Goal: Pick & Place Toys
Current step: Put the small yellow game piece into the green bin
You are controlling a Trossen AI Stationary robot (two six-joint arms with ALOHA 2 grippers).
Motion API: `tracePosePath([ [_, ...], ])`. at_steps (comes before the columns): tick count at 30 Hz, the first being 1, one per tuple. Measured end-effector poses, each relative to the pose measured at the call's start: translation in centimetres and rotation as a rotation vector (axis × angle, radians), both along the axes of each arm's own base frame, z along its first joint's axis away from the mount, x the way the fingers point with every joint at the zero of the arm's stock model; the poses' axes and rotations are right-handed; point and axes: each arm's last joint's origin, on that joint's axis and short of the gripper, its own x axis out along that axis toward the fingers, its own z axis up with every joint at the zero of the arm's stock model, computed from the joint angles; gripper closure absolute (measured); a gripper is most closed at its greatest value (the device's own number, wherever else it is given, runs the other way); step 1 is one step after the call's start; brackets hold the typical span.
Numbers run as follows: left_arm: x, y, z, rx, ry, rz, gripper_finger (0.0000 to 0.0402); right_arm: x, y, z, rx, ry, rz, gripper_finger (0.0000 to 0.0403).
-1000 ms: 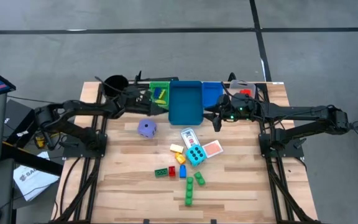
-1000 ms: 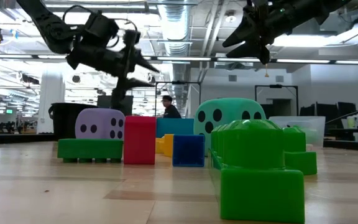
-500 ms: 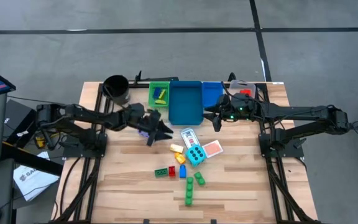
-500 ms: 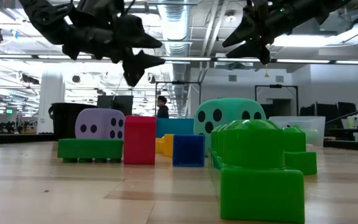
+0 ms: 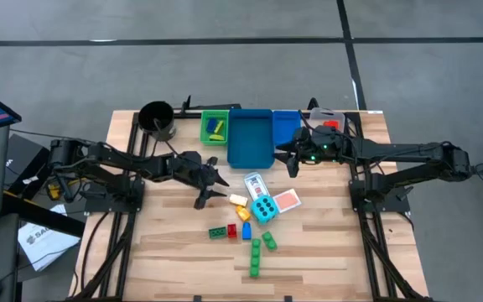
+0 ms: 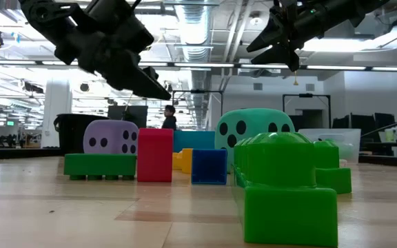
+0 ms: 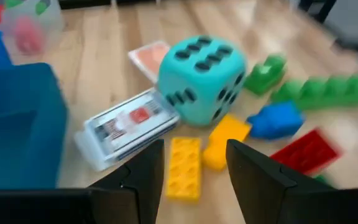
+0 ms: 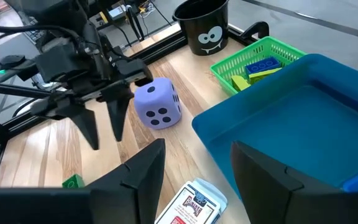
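My left gripper (image 5: 209,190) is open and empty. It hovers over the table just left of the toy pile, and in its wrist view (image 7: 194,177) the fingers stand over a yellow brick (image 7: 184,167). Past it lie the cyan dotted die (image 7: 201,78), a card box (image 7: 132,124), a second yellow brick (image 7: 225,140), and blue (image 7: 278,119), red (image 7: 303,149) and green bricks (image 7: 322,90). The purple die (image 8: 157,106) rests on the table beside the left arm. My right gripper (image 5: 295,161) is open and empty, held high by the big blue bin (image 5: 250,138).
Along the far edge stand a black cup (image 5: 156,120), a green bin (image 5: 215,127) holding blue and yellow bricks, the big blue bin, a small blue bin (image 5: 286,126) and a clear bin (image 5: 329,120). An orange card (image 5: 286,200) lies right of the cyan die. A person shows in the room behind (image 6: 169,117).
My left gripper has gone from over the green bin toward the table's near edge, past the purple die, to the left side of the toy pile. It has stayed open and empty. The toys have not moved.
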Motion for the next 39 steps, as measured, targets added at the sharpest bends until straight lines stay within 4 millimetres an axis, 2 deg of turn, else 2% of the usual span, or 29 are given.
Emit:
tracePosePath([
  [4,0.0,0.2,-0.1,0.095,-0.006,-0.021,0.0232,0.0,0.0,0.0,-0.004,0.001,0.001,0.0223],
  [9,0.1,0.2,-0.6,0.101,0.019,-0.026,0.0209,0.0,0.0,0.0,-0.006,0.002,0.002,0.0223],
  [21,2.0,0.4,-5.7,0.083,0.115,-0.026,0.0144,0.0,0.0,0.0,0.015,-0.003,-0.006,0.0223],
  [26,2.2,0.3,-6.8,0.048,0.131,-0.03,0.014,0.0,0.0,0.0,0.017,-0.004,-0.007,0.0223],
  [39,2.6,0.2,-7.4,0.041,0.115,-0.042,0.0139,0.0,0.0,0.0,0.017,-0.004,-0.007,0.0223],
])
